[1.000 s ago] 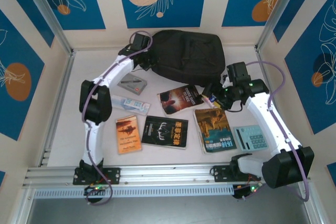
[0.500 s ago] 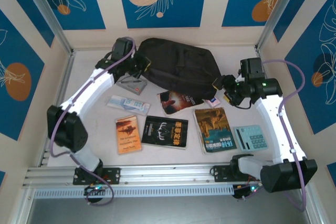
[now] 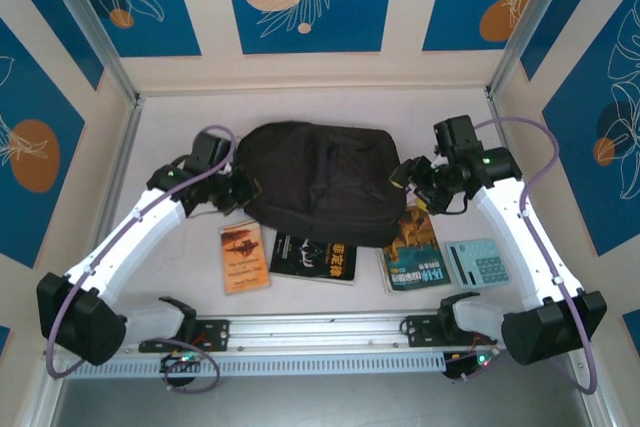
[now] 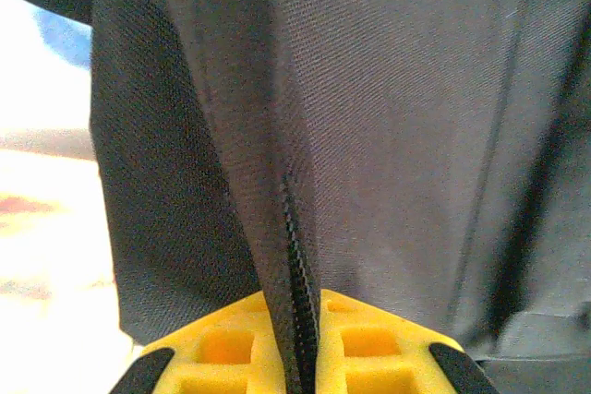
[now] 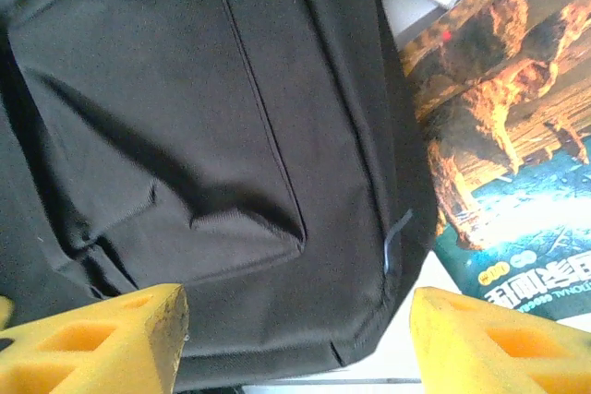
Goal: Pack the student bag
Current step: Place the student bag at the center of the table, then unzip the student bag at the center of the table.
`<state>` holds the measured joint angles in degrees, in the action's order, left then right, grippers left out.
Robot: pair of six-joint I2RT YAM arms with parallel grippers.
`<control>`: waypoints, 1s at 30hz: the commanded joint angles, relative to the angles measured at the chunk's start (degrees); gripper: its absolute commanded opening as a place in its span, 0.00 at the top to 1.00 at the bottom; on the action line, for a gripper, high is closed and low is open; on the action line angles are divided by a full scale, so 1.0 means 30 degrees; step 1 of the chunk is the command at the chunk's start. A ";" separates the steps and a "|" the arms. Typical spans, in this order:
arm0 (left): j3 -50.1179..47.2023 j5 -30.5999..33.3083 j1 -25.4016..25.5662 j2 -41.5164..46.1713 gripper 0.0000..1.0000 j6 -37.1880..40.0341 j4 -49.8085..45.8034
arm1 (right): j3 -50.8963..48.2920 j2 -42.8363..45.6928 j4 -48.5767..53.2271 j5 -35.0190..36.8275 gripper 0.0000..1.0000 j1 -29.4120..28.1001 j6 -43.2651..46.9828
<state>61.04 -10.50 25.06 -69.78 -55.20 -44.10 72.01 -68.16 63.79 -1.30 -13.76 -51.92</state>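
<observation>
A white table [image 3: 165, 117] is enclosed by cream walls [image 3: 205, 7] set with blue panels. In the left wrist view, the left hand [image 4: 297, 350] is seen clamped tight on a fold of black fabric, a zipper line running down between its yellow fingers [image 4: 222, 350]. That fabric belongs to the student bag [image 3: 320, 182], which is gripped at its left edge. The right hand [image 3: 408, 175] is held at the bag's right edge with its jaws well apart and nothing gripped; whether it touches the fabric cannot be told. The bag is laid flat in the middle of the table. A black book [image 3: 314, 261] and a cave-cover book [image 3: 412, 255] are partly covered by its near edge. An orange book [image 3: 244, 257] is seen just beside the black one, and a calculator [image 3: 478, 263] beside the cave-cover book.
</observation>
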 commanded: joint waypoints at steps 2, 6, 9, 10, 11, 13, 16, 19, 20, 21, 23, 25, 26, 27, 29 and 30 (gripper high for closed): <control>-0.1001 -0.0375 0.0231 0.0437 0.91 0.2655 -0.2781 | -0.1481 -0.0394 -0.0043 -0.0382 0.34 -0.0499 -0.0306; -0.0053 -0.0196 0.0239 -0.0390 0.59 0.4016 -0.4797 | -0.3294 0.0117 -0.1296 -0.1184 0.26 -0.0731 -0.0400; 0.0783 -0.0605 0.0311 -0.0350 0.50 0.5102 -0.5682 | -0.5161 0.0777 -0.3319 -0.2778 0.22 -0.0724 -0.0677; 0.1105 -0.0659 0.0345 -0.0354 0.49 0.5472 -0.6019 | -0.5896 0.1011 -0.4269 -0.3641 0.22 -0.0766 -0.0851; 0.1434 -0.0605 0.0419 -0.0379 0.47 0.5778 -0.6347 | -0.6436 0.1186 -0.4804 -0.4278 0.22 -0.0800 -0.1040; 0.2092 -0.0488 0.0700 -0.0514 0.47 0.6676 -0.6977 | -0.7371 0.1496 -0.5475 -0.4216 0.24 -0.1145 -0.1308; 0.2520 -0.0494 0.1285 -0.0719 0.47 0.7870 -0.7390 | -0.8552 0.1906 -0.5994 -0.3991 0.31 -0.1433 -0.1444; 0.2564 -0.0557 0.1677 -0.1020 0.47 0.8179 -0.7506 | -0.9921 0.2577 -0.7645 -0.4975 0.36 -0.1469 -0.1850; 0.2676 -0.0493 0.1722 -0.1131 0.47 0.8137 -0.7559 | -1.0241 0.2862 -0.8139 -0.5171 0.39 -0.1491 -0.1908; 0.2797 -0.0393 0.1746 -0.1255 0.47 0.8018 -0.7594 | -1.0577 0.3214 -0.8657 -0.5249 0.44 -0.1506 -0.1992; 0.2996 -0.0409 0.1801 -0.1539 0.48 0.7759 -0.7569 | -1.1073 0.3666 -0.9220 -0.5165 0.53 -0.1467 -0.2060; 0.3205 -0.0062 0.1824 -0.1867 0.48 0.7573 -0.7783 | -1.1422 0.3804 -0.9534 -0.5133 0.64 -0.1315 -0.2105; 0.3282 0.0215 0.1831 -0.1985 0.48 0.7479 -0.7959 | -1.1546 0.3816 -0.9620 -0.5133 0.68 -0.1240 -0.2090; 0.3276 0.0428 0.1834 -0.2025 0.48 0.7476 -0.8111 | -1.1630 0.3846 -0.9758 -0.5107 0.72 -0.1155 -0.2095; 0.3199 0.0867 0.1835 -0.2031 0.49 0.7481 -0.8399 | -1.1625 0.3961 -0.9866 -0.4877 0.78 -0.0934 -0.1981; 0.3141 0.0989 0.1840 -0.2007 0.49 0.7478 -0.8485 | -1.1514 0.4014 -0.9859 -0.4783 0.79 -0.0759 -0.1878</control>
<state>69.01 -9.89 29.95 -75.83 -33.01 -66.06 37.60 -57.10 36.62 -14.87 -16.91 -57.49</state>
